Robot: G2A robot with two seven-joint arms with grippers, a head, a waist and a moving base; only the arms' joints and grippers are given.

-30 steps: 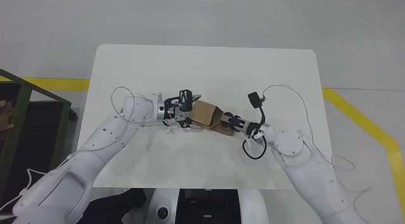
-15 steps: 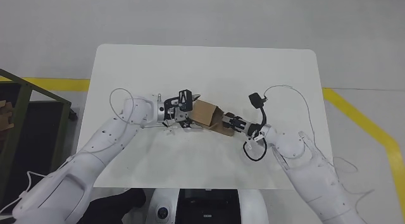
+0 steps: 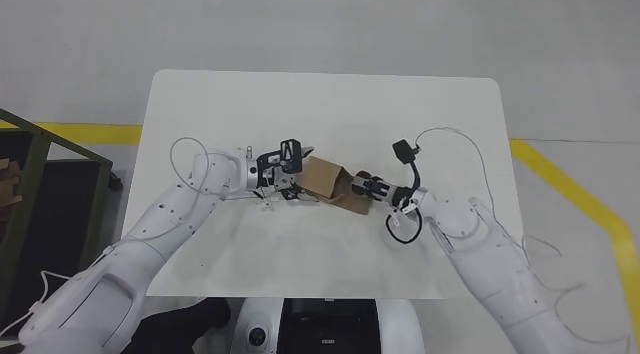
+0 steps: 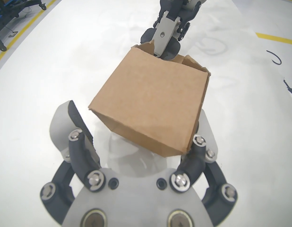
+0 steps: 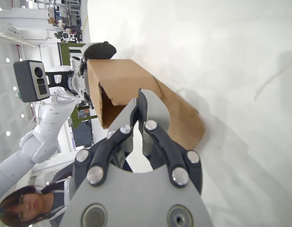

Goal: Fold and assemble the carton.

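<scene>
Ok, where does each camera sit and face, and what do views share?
Top view: overhead, looking down at the white table; left arm and right arm show.
Left wrist view: behind the left gripper, facing along its spread fingers at the brown cardboard carton.
Right wrist view: behind the right gripper, facing along its fingers, closed just in front of the carton's open end.
Shared: all three show the carton.

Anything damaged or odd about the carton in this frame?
Yes. The carton has a ragged, torn rim at its open end, right by the right gripper's closed, empty fingertips. The closed faces toward the left gripper look clean and uncreased.
</scene>
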